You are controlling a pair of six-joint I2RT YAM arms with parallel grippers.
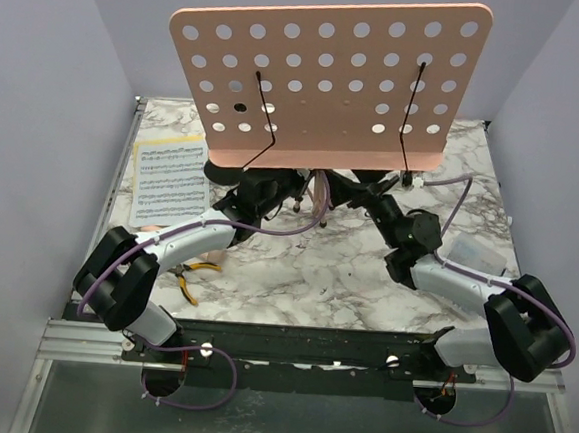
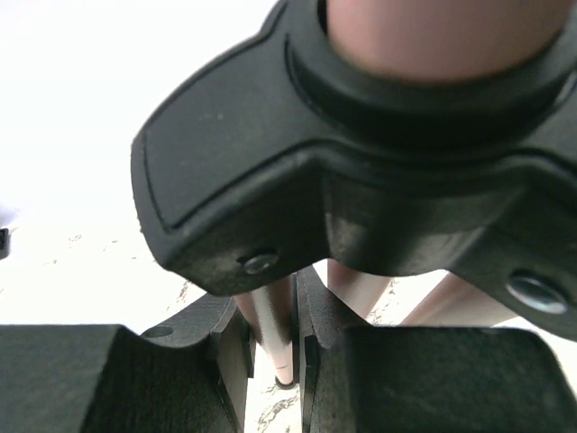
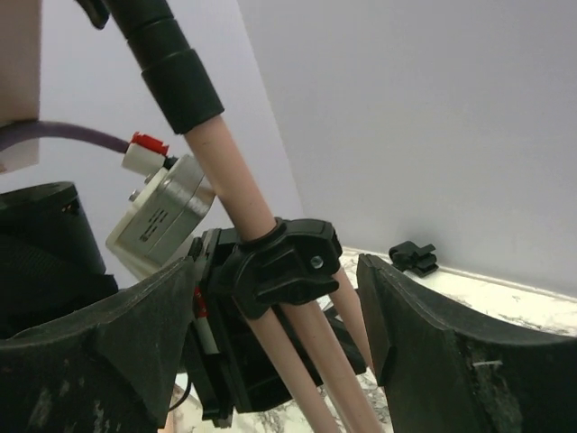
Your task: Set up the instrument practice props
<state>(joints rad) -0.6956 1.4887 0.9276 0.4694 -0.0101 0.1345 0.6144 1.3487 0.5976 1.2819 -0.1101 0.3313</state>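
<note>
The stand is mid-table toward the back, its desk (image 1: 331, 69) riding high and tilted over both wrists. The left gripper (image 2: 275, 356) is pinched tight on one thin leg (image 2: 270, 320) just under the hub (image 2: 361, 189). The right gripper (image 3: 279, 311) has its jaws apart, straddling the hub and pole (image 3: 236, 180) without clear contact. The main risk, as I judge it, is toppling. The desk is wide and top-heavy, so a pull on that single leg could fold the tripod or swing the top into the walls (image 1: 37, 106). If the right jaws close off-centre on the hub's angled arms, they could slip and twist the pole. Room is tight, and the desk's corners look near the walls on both sides. The pages (image 1: 169, 180) lie at the left edge of the table (image 1: 296, 267), pliers (image 1: 197, 272) sit by the left arm, and a box (image 1: 477, 256) sits by the right. The open marble is in front, between the arms.
</note>
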